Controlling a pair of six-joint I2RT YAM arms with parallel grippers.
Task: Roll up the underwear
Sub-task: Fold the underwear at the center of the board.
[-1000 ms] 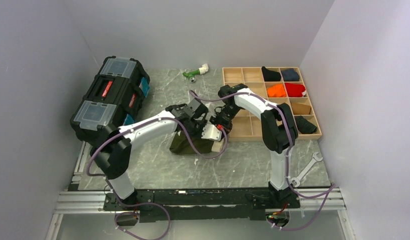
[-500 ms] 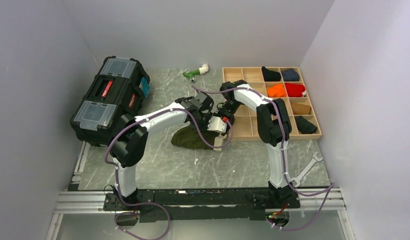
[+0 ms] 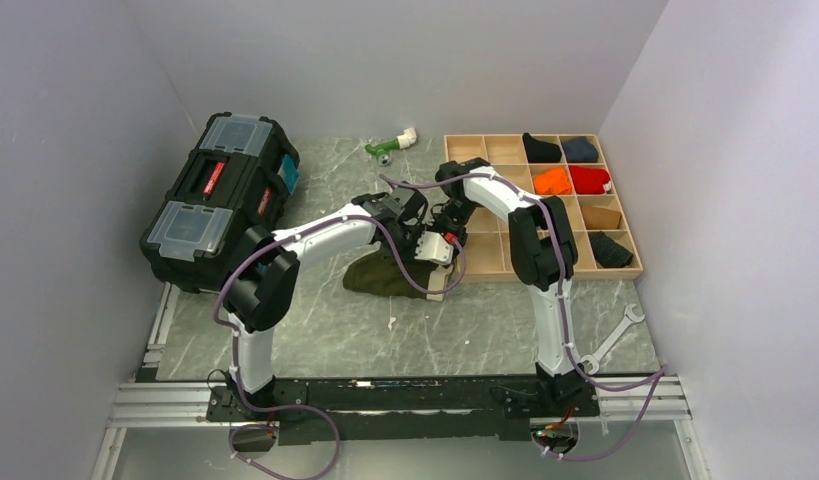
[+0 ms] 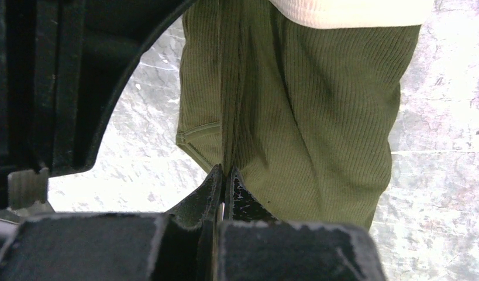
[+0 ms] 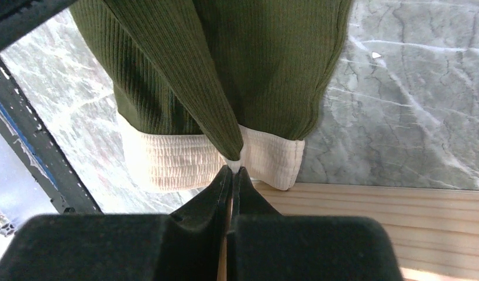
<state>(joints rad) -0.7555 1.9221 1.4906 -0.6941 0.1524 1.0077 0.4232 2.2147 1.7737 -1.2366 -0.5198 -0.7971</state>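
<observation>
The underwear (image 3: 378, 279), olive-green ribbed cloth with a cream waistband (image 3: 437, 284), lies mid-table just left of the wooden tray. My left gripper (image 3: 417, 238) is shut on a fold of the green cloth; in the left wrist view the underwear (image 4: 301, 117) hangs away from the closed left gripper (image 4: 225, 171). My right gripper (image 3: 443, 232) is close beside the left one. It is shut on the waistband edge: the right wrist view shows the right gripper (image 5: 232, 168) pinching the cream band (image 5: 178, 161) of the underwear (image 5: 260, 64). Both lift the cloth's far edge.
A wooden tray (image 3: 545, 274) at the right holds rolled cloths: orange (image 3: 551, 181), red (image 3: 589, 179), black (image 3: 541, 149), blue (image 3: 580, 150), brown (image 3: 601, 216). A black toolbox (image 3: 220, 200) stands at the left. A wrench (image 3: 610, 340) lies front right, a green-white fitting (image 3: 390, 145) at the back.
Both grippers moved toward the back of the table with the cloth pinched, the left elbow swinging inward. The underwear is drawn out wider and flatter than a second ago.
</observation>
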